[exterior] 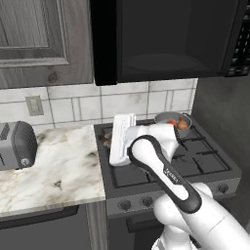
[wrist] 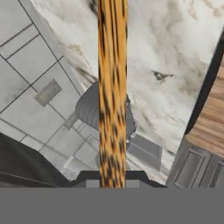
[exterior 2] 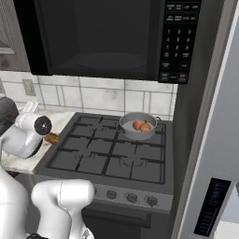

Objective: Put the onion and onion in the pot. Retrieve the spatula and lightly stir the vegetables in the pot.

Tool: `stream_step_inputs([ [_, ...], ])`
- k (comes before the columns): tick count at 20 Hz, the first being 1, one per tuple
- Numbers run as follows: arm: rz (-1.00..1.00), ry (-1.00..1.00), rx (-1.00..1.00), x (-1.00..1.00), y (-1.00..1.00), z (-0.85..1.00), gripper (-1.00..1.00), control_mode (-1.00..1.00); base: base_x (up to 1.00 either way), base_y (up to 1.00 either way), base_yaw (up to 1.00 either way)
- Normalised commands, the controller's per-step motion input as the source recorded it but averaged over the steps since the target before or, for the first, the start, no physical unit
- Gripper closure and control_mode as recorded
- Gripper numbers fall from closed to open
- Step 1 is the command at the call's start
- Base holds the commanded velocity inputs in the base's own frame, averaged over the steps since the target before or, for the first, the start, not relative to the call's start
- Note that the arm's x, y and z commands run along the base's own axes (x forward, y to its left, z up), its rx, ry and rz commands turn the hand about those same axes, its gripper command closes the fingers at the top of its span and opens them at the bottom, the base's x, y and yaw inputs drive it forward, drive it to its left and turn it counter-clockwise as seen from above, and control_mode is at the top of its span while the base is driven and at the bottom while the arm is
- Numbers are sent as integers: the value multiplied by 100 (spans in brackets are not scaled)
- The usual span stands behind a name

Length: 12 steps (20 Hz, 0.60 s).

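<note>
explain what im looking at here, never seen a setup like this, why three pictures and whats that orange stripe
This is a computer-rendered kitchen with a white robot arm mounted on a base that can drive. Two pictures come from cameras on that base, behind the arm to its left and right, looking forward over the stove. The third comes from a camera on the robot's hand, looking along its gripper, so it appears tilted.

On a back burner sits a shallow grey pot with two reddish-orange onions already inside. Left of the stove is a marble counter with a toaster.

The orange stripe in the hand view is the wooden spatula, seen lengthwise. The gripper is shut on it, at the stove's left edge. The likely next step is carrying it to the pot to stir.
</note>
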Motion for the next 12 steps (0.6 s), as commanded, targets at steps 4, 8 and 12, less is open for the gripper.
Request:
stream_step_inputs([
  [4,-4,0,38,0,-58,48,100,-100,0,0,0],
  [8,-26,9,13,20,-41,26,100,-100,0,0,0],
  [12,-27,4,4,31,-44,27,100,-100,0,0,0],
])
